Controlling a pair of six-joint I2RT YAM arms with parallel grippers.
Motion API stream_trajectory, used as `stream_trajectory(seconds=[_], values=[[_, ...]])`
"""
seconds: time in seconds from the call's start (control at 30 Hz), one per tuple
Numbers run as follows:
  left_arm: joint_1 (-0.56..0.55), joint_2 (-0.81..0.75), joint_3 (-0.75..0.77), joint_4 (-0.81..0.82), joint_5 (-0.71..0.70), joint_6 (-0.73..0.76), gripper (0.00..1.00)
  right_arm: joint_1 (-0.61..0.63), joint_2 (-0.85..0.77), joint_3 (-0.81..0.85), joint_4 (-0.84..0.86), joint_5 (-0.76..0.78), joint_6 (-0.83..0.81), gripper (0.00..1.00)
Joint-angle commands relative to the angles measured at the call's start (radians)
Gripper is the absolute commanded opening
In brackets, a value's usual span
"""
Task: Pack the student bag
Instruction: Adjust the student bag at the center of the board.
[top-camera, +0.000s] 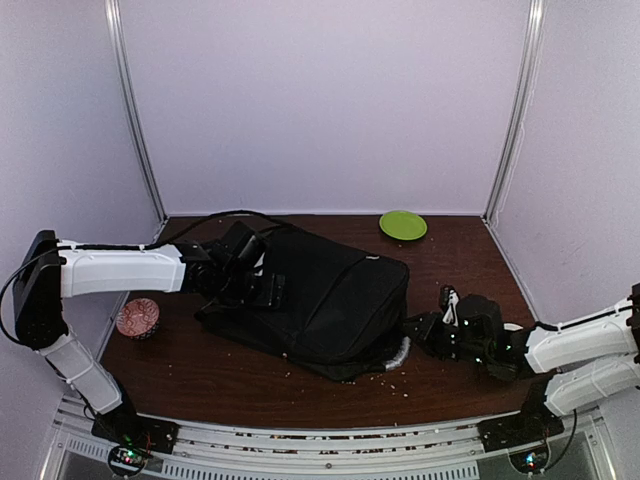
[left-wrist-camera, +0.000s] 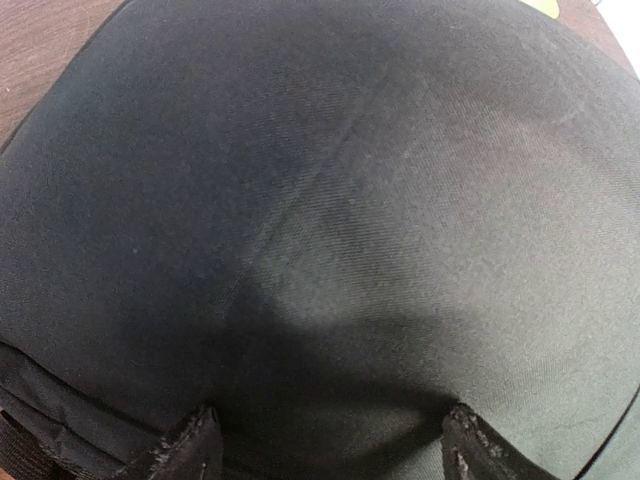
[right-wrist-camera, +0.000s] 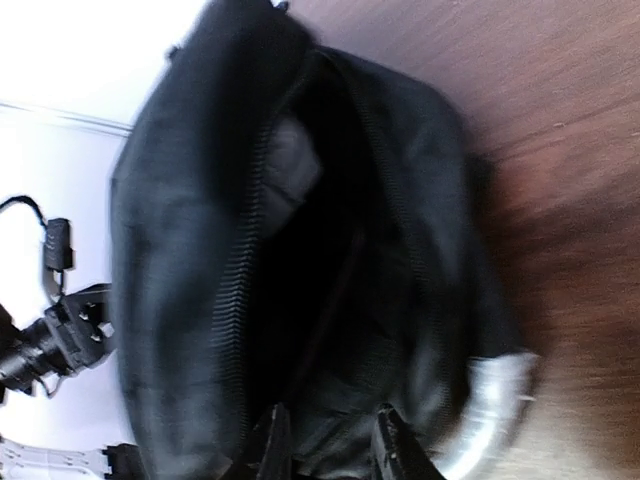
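The student bag is a large black backpack lying flat mid-table, its mouth with the silvery rim facing right. My left gripper is on the bag's left end. In the left wrist view it is open, fingers wide apart over plain black fabric. My right gripper is at the bag's mouth. In the blurred right wrist view it has narrow jaws with a fold of the mouth's edge between them, and the dark inside, a zipper line and the silvery rim show.
A green plate lies at the back right by the wall. A small pinkish round object sits at the table's left edge, under the left arm. Small crumbs are scattered in front of the bag. White walls enclose three sides.
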Motion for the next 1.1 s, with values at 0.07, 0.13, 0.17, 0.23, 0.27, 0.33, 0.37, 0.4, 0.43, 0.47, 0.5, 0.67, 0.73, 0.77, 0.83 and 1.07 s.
stream_trajectory(seconds=[0.07, 0.13, 0.17, 0.23, 0.27, 0.33, 0.37, 0.4, 0.43, 0.47, 0.5, 0.67, 0.73, 0.77, 0.83, 1.07], values=[[0.025, -0.019, -0.040, 0.056, 0.017, -0.008, 0.77, -0.012, -0.209, -0.050, -0.159, 0.034, -0.072, 0.35], [0.026, -0.037, -0.043, 0.053, 0.019, -0.007, 0.77, -0.012, -0.274, -0.051, -0.177, 0.015, -0.092, 0.45], [0.026, -0.045, -0.044, 0.051, 0.018, -0.009, 0.77, -0.012, -0.295, -0.055, -0.164, 0.000, -0.097, 0.51], [0.026, -0.071, -0.055, 0.052, 0.012, -0.013, 0.77, -0.011, -0.320, -0.064, -0.150, -0.019, -0.095, 0.59], [0.026, -0.084, -0.064, 0.051, 0.003, -0.018, 0.77, -0.010, -0.320, -0.064, -0.164, -0.015, -0.089, 0.61], [0.027, -0.112, -0.078, 0.040, -0.027, -0.027, 0.78, -0.009, -0.305, -0.062, -0.221, 0.022, -0.083, 0.62], [0.027, -0.126, -0.086, 0.031, -0.041, -0.029, 0.79, -0.010, -0.287, -0.061, -0.248, 0.048, -0.083, 0.61], [0.027, -0.141, -0.092, 0.024, -0.055, -0.032, 0.79, -0.011, -0.267, -0.062, -0.262, 0.074, -0.086, 0.60], [0.026, -0.154, -0.102, 0.018, -0.065, -0.035, 0.79, -0.011, -0.241, -0.062, -0.261, 0.094, -0.089, 0.57], [0.026, -0.167, -0.111, 0.015, -0.075, -0.038, 0.79, -0.010, -0.208, -0.060, -0.246, 0.105, -0.095, 0.55], [0.026, -0.178, -0.122, 0.014, -0.081, -0.039, 0.80, -0.010, -0.174, -0.054, -0.222, 0.103, -0.104, 0.53], [0.029, -0.222, -0.171, 0.011, -0.117, -0.047, 0.80, -0.011, 0.004, 0.016, -0.140, 0.078, -0.127, 0.49], [0.037, -0.242, -0.199, 0.001, -0.132, -0.051, 0.80, -0.016, 0.071, 0.048, -0.125, 0.080, -0.142, 0.50], [0.046, -0.255, -0.219, 0.005, -0.127, -0.056, 0.80, -0.022, 0.096, 0.062, -0.123, 0.077, -0.145, 0.49], [0.067, -0.286, -0.264, 0.025, -0.106, -0.066, 0.80, -0.032, 0.143, 0.081, -0.100, 0.059, -0.151, 0.48], [0.091, -0.352, -0.313, 0.029, -0.095, -0.060, 0.81, -0.058, 0.277, 0.175, -0.127, 0.009, -0.197, 0.37]])
